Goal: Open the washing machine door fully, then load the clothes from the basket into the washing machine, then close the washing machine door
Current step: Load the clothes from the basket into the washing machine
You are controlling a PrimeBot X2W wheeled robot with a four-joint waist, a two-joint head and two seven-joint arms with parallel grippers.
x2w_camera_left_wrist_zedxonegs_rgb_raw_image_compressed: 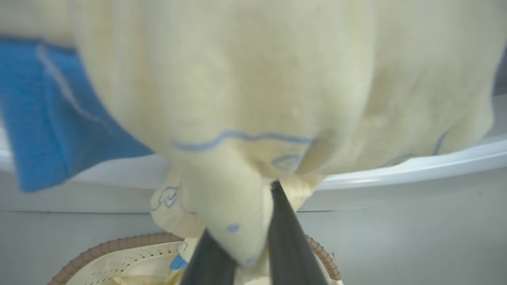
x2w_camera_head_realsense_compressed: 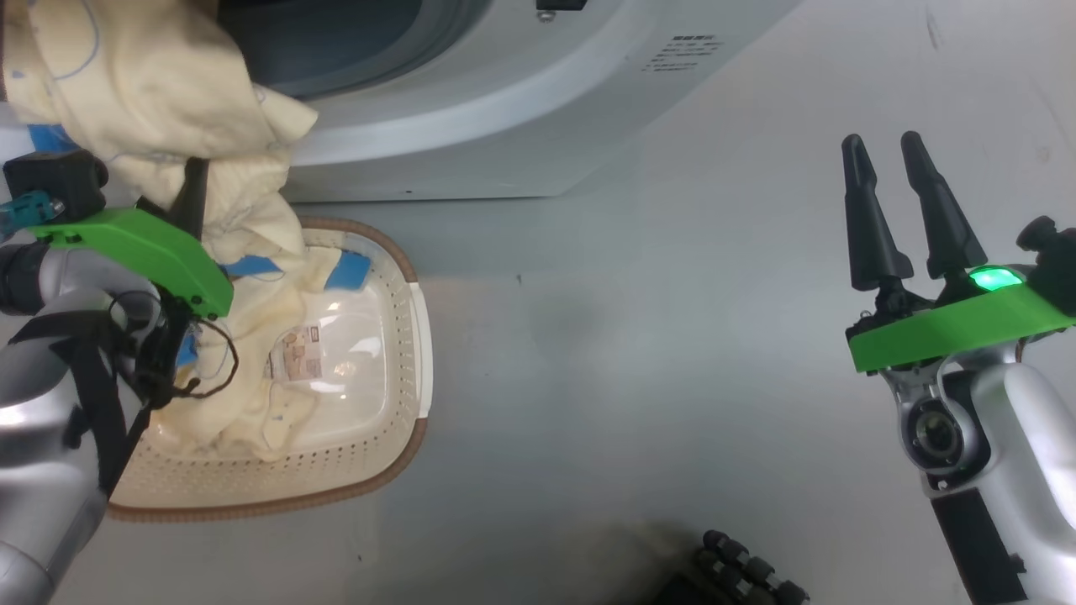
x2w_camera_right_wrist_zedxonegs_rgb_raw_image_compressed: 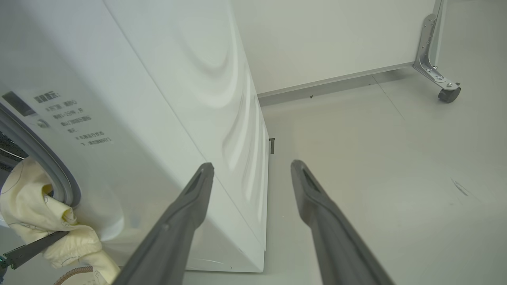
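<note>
Spotter: Dark long fingers of your left gripper (x2w_camera_left_wrist_zedxonegs_rgb_raw_image_compressed: 243, 221) sit closest, narrowed onto a fold of the soft pale yellow clothes with faint blue line prints (x2w_camera_left_wrist_zedxonegs_rgb_raw_image_compressed: 253, 79). Cloth is wedged between them, so you are holding the garment.

Checker: You hold it high for a reason, I judge. The bulk hangs at the lower lip of the big white front-loading washing machine (x2w_camera_head_realsense_compressed: 471, 109), whose mouth stands uncovered on the far left. A tail trails down into the cream perforated plastic basket with the brown woven rim (x2w_camera_head_realsense_compressed: 403, 458), just near of the machine.

Spotter: Your right gripper (x2w_camera_head_realsense_compressed: 883, 147) has its fingers spread wide and empty. It is well apart to the right over the grey floor (x2w_camera_head_realsense_compressed: 630, 378), likely parked out of the way.

Checker: For writing, you have a brownish printed label (x2w_camera_head_realsense_compressed: 298, 357) on the basket's bottom. You also have grey lines of print (x2w_camera_head_realsense_compressed: 681, 52) on the machine's front, right of the mouth. Both are too small to read, and no brand name is legible.
</note>
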